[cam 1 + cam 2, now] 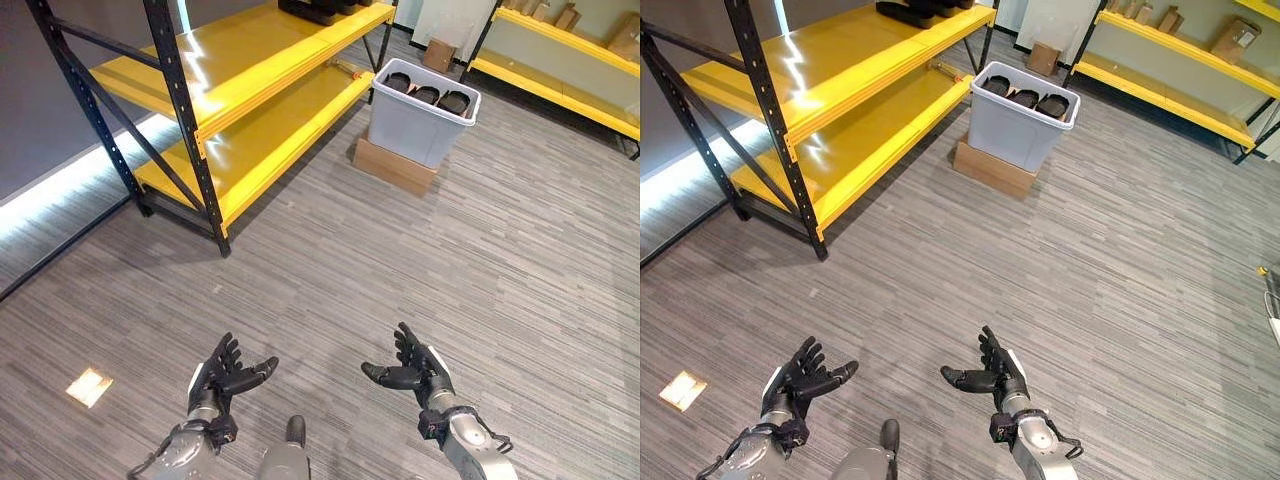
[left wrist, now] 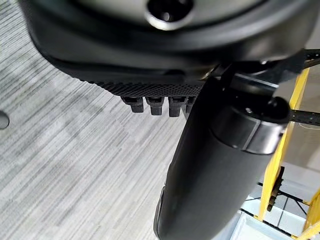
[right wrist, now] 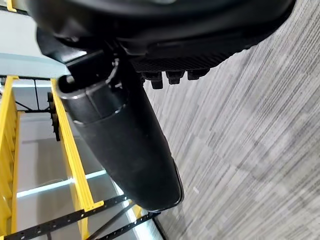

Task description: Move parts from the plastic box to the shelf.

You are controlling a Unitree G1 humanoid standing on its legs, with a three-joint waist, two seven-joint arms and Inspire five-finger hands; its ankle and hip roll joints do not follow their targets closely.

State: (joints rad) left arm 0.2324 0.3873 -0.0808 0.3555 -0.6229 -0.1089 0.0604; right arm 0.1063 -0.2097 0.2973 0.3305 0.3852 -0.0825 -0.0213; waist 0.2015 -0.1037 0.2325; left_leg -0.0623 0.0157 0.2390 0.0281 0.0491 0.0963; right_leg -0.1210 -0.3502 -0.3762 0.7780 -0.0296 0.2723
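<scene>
A grey plastic box (image 1: 420, 125) stands on a flat cardboard box (image 1: 392, 167) far ahead, beside the yellow shelf (image 1: 250, 100). Several dark parts (image 1: 428, 96) lie inside it. More dark parts (image 1: 320, 10) rest on the shelf's upper level at the far end. My left hand (image 1: 222, 378) and right hand (image 1: 415, 372) hover low over the floor near me, palms facing each other. Both are open and hold nothing. In the left wrist view the thumb (image 2: 210, 175) juts out straight, and so does the thumb (image 3: 125, 145) in the right wrist view.
Grey striped carpet (image 1: 400, 270) stretches between me and the box. A second yellow rack (image 1: 570, 70) with cardboard boxes stands at the back right. The shelf's black upright (image 1: 195, 150) is at the left. A bright patch (image 1: 88, 386) marks the floor at the lower left.
</scene>
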